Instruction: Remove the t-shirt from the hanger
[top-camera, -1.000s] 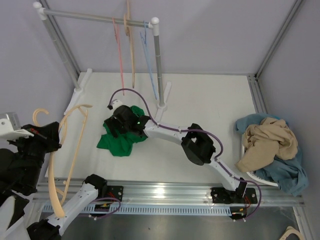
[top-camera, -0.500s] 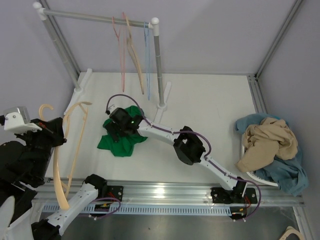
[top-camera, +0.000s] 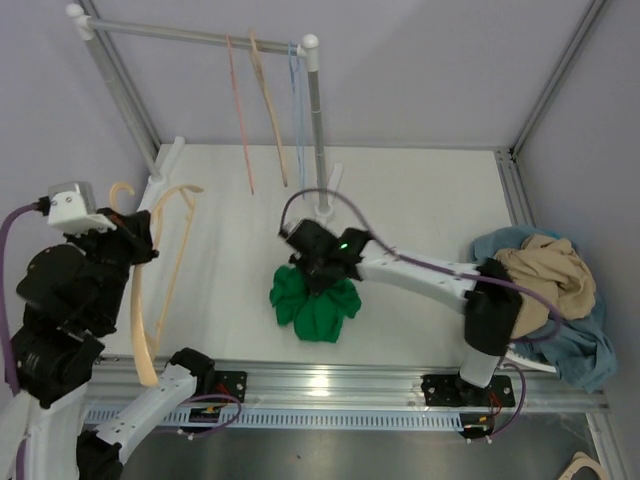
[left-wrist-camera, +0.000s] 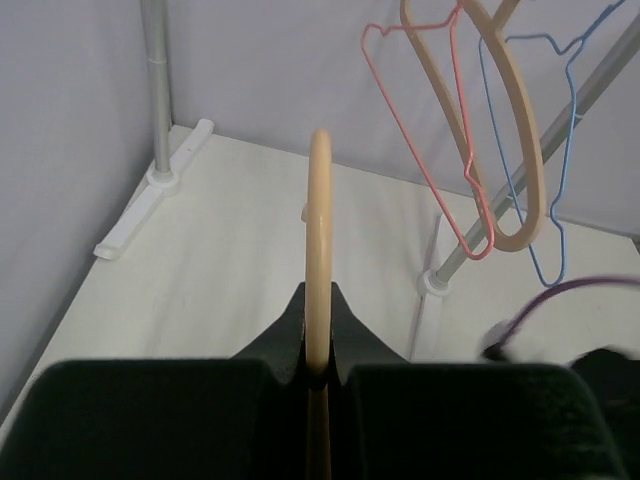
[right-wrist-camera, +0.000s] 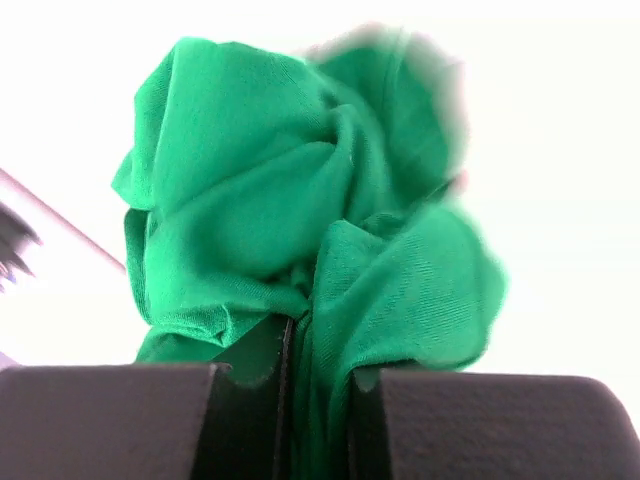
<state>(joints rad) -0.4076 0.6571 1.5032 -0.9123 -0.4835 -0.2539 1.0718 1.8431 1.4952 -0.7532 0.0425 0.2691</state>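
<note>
Your right hand (top-camera: 318, 268) grips the t-shirt (top-camera: 318, 305), and your left hand (top-camera: 128, 252) holds the bare hanger (top-camera: 143, 320)
Your right hand's fingers are nearly together, pinching a fold of the green t-shirt. It bunches in a ball under the hand, over the front middle of the desk (top-camera: 420, 200); you cannot tell from these views whether the cloth rests on the desk. Your left hand is closed tight on the tan hanger just below its hook and holds it at the left edge of the desk, well apart from the t-shirt. Behind, three spare hangers (top-camera: 270, 110), pink, tan and blue, hang on the rack (top-camera: 190, 35). A pile (top-camera: 540, 285) of beige and blue cloth lies at the right edge of the desk
</note>
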